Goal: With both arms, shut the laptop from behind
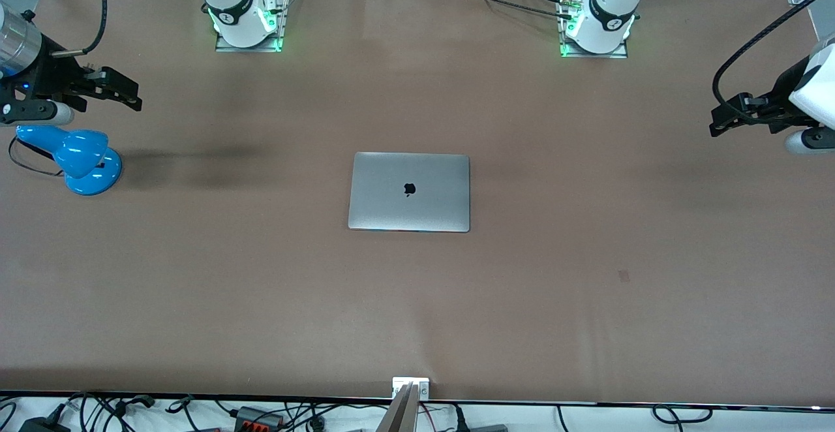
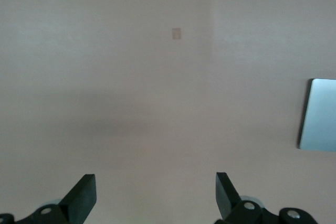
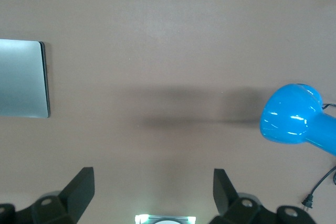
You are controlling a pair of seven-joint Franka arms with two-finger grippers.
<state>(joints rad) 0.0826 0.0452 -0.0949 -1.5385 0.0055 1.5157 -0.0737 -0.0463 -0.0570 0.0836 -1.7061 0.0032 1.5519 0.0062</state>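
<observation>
The silver-grey laptop (image 1: pixel 409 192) lies shut and flat in the middle of the brown table, its lid with the black apple logo facing up. One edge of it shows in the left wrist view (image 2: pixel 319 115) and in the right wrist view (image 3: pixel 23 78). My left gripper (image 1: pixel 721 119) is open and empty, held up over the table at the left arm's end, well away from the laptop. My right gripper (image 1: pixel 124 89) is open and empty, held up over the right arm's end, above the blue lamp. In the wrist views each gripper's fingers (image 2: pixel 84 192) (image 3: pixel 81 184) stand wide apart over bare table.
A blue desk lamp (image 1: pixel 78 156) with a black cord stands at the right arm's end of the table; it also shows in the right wrist view (image 3: pixel 294 115). Both arm bases (image 1: pixel 248 17) (image 1: pixel 597 24) stand along the edge farthest from the front camera. Cables lie past the nearest edge.
</observation>
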